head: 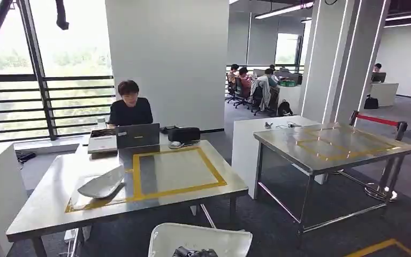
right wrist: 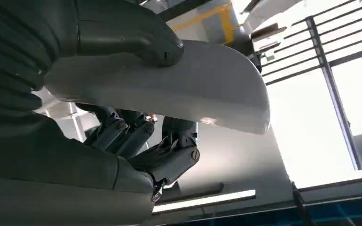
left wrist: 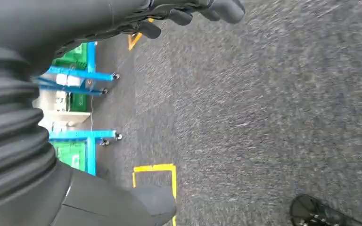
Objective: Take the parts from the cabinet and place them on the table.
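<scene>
While gripped by right robot hand (right wrist: 136, 136), smooth curved white part (right wrist: 179, 89)

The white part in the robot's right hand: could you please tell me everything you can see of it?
The white part is a thin, smooth, curved panel with rounded corners; it looks like moulded plastic or painted sheet. The right hand grips it, the thick thumb pressing one face and the darker fingers curled beneath the other. In the head view it sits low at the picture's bottom edge, short of the near table, apart from it.
</scene>
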Available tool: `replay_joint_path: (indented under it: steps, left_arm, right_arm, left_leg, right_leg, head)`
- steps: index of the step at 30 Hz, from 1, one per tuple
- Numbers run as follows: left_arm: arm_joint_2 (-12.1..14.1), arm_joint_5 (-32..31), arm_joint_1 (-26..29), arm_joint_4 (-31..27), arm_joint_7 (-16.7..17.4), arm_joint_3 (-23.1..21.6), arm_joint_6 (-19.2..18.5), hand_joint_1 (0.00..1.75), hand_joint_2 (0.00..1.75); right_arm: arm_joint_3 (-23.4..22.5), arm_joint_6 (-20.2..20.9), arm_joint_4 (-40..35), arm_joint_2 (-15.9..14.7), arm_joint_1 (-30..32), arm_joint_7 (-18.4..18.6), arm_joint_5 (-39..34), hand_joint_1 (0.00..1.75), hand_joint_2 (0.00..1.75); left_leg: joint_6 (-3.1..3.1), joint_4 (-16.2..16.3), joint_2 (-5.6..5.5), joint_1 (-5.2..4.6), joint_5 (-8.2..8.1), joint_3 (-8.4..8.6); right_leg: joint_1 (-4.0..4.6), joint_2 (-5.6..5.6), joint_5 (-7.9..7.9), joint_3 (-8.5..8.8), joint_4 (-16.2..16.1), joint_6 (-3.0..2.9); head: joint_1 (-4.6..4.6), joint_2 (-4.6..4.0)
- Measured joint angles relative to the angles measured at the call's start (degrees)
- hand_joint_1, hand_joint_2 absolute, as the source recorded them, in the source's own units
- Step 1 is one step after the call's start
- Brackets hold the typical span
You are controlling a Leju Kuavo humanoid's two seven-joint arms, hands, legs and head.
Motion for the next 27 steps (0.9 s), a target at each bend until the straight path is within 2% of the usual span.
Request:
replay_joint_path:
  steps: [2, 3, 4, 5, 6, 7, 8, 9, 10, 11, 12, 13, 14, 15, 16, 17, 18, 19, 23, 25, 27]
  left_arm:
    - [0.02, 0.09, 0.27, 0.04, 0.07, 0.04, -0.31, 0.00, 1.75]
    - [0.17, 0.11, 0.37, 0.04, 0.09, 0.04, -0.37, 0.00, 1.75]
    - [0.06, 0.13, 0.38, 0.13, 0.13, 0.04, -0.48, 0.00, 1.75]
    - [0.04, 0.13, 0.24, 0.15, 0.26, 0.04, -0.52, 0.00, 1.75]
    - [0.07, 0.13, 0.10, 0.15, 0.50, 0.04, -0.63, 0.00, 1.75]
    - [0.15, 0.11, 0.08, 0.15, 0.61, 0.04, -0.70, 0.00, 1.75]
    - [0.17, 0.11, 0.10, 0.15, 0.65, 0.04, -0.81, 0.00, 1.75]
    - [0.20, 0.11, 0.17, 0.15, 0.79, 0.04, -0.85, 0.00, 1.75]
    - [0.22, 0.11, 0.25, 0.15, 0.92, 0.04, -0.96, 0.00, 1.75]
    - [0.24, 0.11, 0.30, 0.15, 1.07, 0.04, -0.98, 0.00, 1.75]
    - [0.33, 0.11, 0.26, 0.15, 1.09, 0.04, -0.96, 0.00, 1.75]
    - [0.35, 0.11, 0.19, 0.13, 1.09, 0.04, -0.98, 0.00, 1.75]
    - [0.35, 0.11, 0.17, 0.13, 1.09, 0.04, -1.01, 0.00, 1.75]
    - [0.35, 0.11, 0.34, 0.15, 1.09, 0.04, -1.01, 0.00, 1.75]
    - [0.35, 0.13, 0.54, 0.15, 1.22, 0.09, -1.11, 0.00, 1.75]
    - [0.33, 0.15, 0.71, 0.17, 1.29, 0.13, -1.14, 0.00, 1.75]
    - [0.31, 0.15, 0.73, 0.17, 1.44, 0.26, -1.14, 0.00, 1.75]
    - [0.31, 0.20, 0.74, 0.17, 1.46, 0.39, -1.14, 0.00, 1.75]
    - [0.28, 0.33, 0.64, 0.17, 1.79, 0.48, -1.31, 0.00, 1.75]
    - [0.26, 0.33, 0.63, 0.17, 1.84, 0.57, -1.40, 0.00, 1.75]
    - [0.26, 0.31, 0.57, 0.17, 1.84, 0.68, -1.49, 0.00, 1.75]
  right_arm:
    - [0.02, 0.00, 0.00, 0.11, -0.02, -0.04, 0.00, 1.75, 1.75]
    - [0.02, 0.00, 0.00, 0.33, -0.05, -0.13, 0.00, 1.75, 1.75]
    - [0.07, 0.04, 0.00, 0.46, -0.17, -0.20, -0.02, 1.75, 1.75]
    - [0.09, -0.02, 0.00, 0.55, -0.34, -0.35, -0.04, 1.75, 1.75]
    - [0.09, 0.09, 0.00, 0.55, -0.33, -0.33, -0.04, 1.75, 1.75]
    - [0.09, 0.13, 0.02, 0.46, -0.24, -0.35, -0.07, 1.75, 1.75]
    - [0.11, 0.17, 0.02, 0.46, -0.18, -0.41, -0.07, 1.75, 1.75]
    - [0.13, 0.20, 0.02, 0.46, -0.17, -0.48, -0.09, 1.75, 1.75]
    - [0.15, 0.20, 0.02, 0.46, -0.17, -0.50, -0.24, 1.75, 1.75]
    - [0.15, 0.15, 0.02, 0.46, -0.18, -0.50, -0.53, 1.75, 1.75]
    - [0.13, 0.07, 0.02, 0.46, -0.19, -0.50, -0.70, 1.75, 1.75]
    - [0.13, -0.02, 0.02, 0.46, -0.22, -0.50, -0.81, 1.75, 1.75]
    - [0.09, -0.15, 0.02, 0.46, -0.28, -0.46, -1.07, 1.75, 1.75]
    - [0.07, -0.39, 0.02, 0.55, -0.28, -0.50, -1.47, 1.75, 1.75]
    - [0.04, -0.68, 0.02, 0.59, -0.39, -0.44, -1.77, 1.75, 1.75]
    - [-0.04, -0.88, 0.02, 0.59, -0.41, -0.13, -2.01, 1.75, 1.75]
    - [-0.15, -0.98, 0.02, 0.59, -0.42, 0.02, -2.08, 1.75, 1.75]
    - [-0.17, -1.05, 0.02, 0.59, -0.42, 0.15, -2.12, 1.75, 1.75]
    - [-0.37, -1.86, 0.02, 0.59, -0.42, 0.72, -2.38, 1.75, 1.75]
    - [-0.46, -2.21, 0.02, 0.57, -0.42, 0.90, -2.40, 1.75, 1.75]
    - [-0.57, -2.43, 0.02, 0.52, -0.42, 1.05, -2.40, 1.75, 1.75]
  left_leg:
    - [-0.92, -0.64, -1.28, 0.12, 0.60, -0.21]
    - [-1.24, -0.74, -1.71, 0.00, 0.80, -0.63]
    - [-1.01, 0.36, 1.53, -0.38, -0.05, -1.30]
    - [-1.01, 3.33, 4.62, -0.62, -2.29, -2.74]
    - [-1.25, 7.45, 6.14, -0.63, -4.68, -4.57]
    - [-1.45, 11.92, 6.79, -0.58, -6.78, -6.41]
    - [-1.61, 15.69, 6.96, -0.59, -8.14, -7.88]
    - [-1.72, 16.80, 7.03, -0.58, -8.07, -7.99]
    - [-1.77, 14.89, 7.22, -0.58, -6.77, -6.55]
    - [-1.80, 10.60, 7.60, -0.58, -4.68, -3.77]
    - [-1.80, 5.18, 8.48, -0.58, -2.62, -0.53]
    - [-1.73, 0.25, 9.27, -0.50, -1.83, 2.33]
    - [-0.95, -0.13, 9.06, -0.96, -2.41, 2.84]
    - [-0.32, -0.18, 8.76, -0.78, -2.24, 2.69]
    - [-0.19, -0.25, 8.68, -0.82, -2.23, 2.58]
    - [-0.22, -0.42, 8.70, -0.64, -2.07, 2.70]
    - [-0.21, -0.41, 8.74, -0.71, -2.07, 2.65]
    - [-0.19, -0.41, 8.78, -0.78, -2.07, 2.65]
    - [0.19, -0.37, 8.99, -0.86, -2.01, 2.52]
    - [0.36, -0.33, 9.13, -0.90, -1.97, 2.42]
    - [0.43, -0.30, 9.22, -0.97, -1.95, 2.35]
  right_leg:
    - [0.26, -1.09, 0.28, -0.13, -0.05, -0.45]
    - [-0.49, -2.20, 0.98, 0.04, -1.03, -0.96]
    - [-0.44, -3.08, 1.25, 0.15, -1.42, -1.37]
    - [-0.40, -3.84, 1.38, 0.02, -1.52, -1.73]
    - [-0.24, -4.75, 1.40, -0.08, -1.51, -1.79]
    - [-0.10, -5.74, 1.37, -0.17, -1.49, -1.88]
    - [-0.01, -6.76, 1.36, -0.30, -1.45, -1.92]
    - [0.02, -7.71, 1.36, -0.35, -1.41, -1.92]
    - [0.01, -8.60, 1.35, -0.35, -1.38, -1.90]
    - [-0.03, -9.44, 1.31, -0.33, -1.26, -1.84]
    - [-0.06, -9.82, 1.17, -0.33, -1.04, -1.65]
    - [0.01, -10.08, 0.95, -0.36, -0.62, -1.31]
    - [0.45, -10.59, 0.70, -0.79, -0.38, -0.86]
    - [0.43, -10.72, 0.74, -0.72, -0.28, -0.70]
    - [0.40, -10.74, 0.82, -0.65, -0.34, -0.53]
    - [0.55, -10.64, 0.52, -0.73, -0.21, -0.82]
    - [0.58, -10.47, 0.56, -0.79, -0.36, -2.23]
    - [0.67, -10.44, 0.89, -0.78, -0.43, -2.56]
    - [0.63, -10.29, 1.54, -0.70, -0.96, -1.43]
    - [0.61, -10.17, 1.74, -0.71, -1.06, -1.06]
    - [0.53, -10.10, 1.80, -0.77, -1.11, -0.40]
  head:
    - [-0.24, 0.02]
    - [-0.24, 0.00]
    - [-0.26, 0.02]
    - [-0.53, 0.00]
    - [-0.57, 0.00]
    - [-0.55, 0.02]
    - [-0.57, 0.02]
    - [-0.57, 0.00]
    - [-0.57, 0.00]
    - [-0.57, 0.00]
    - [-0.57, 0.02]
    - [-0.55, 0.02]
    - [-0.57, 0.02]
    - [-0.44, 0.02]
    - [-0.37, 0.00]
    - [-0.37, 0.02]
    - [-0.31, 0.02]
    - [-0.31, 0.02]
    - [-0.31, 0.00]
    - [-0.31, 0.02]
    - [-0.31, 0.02]
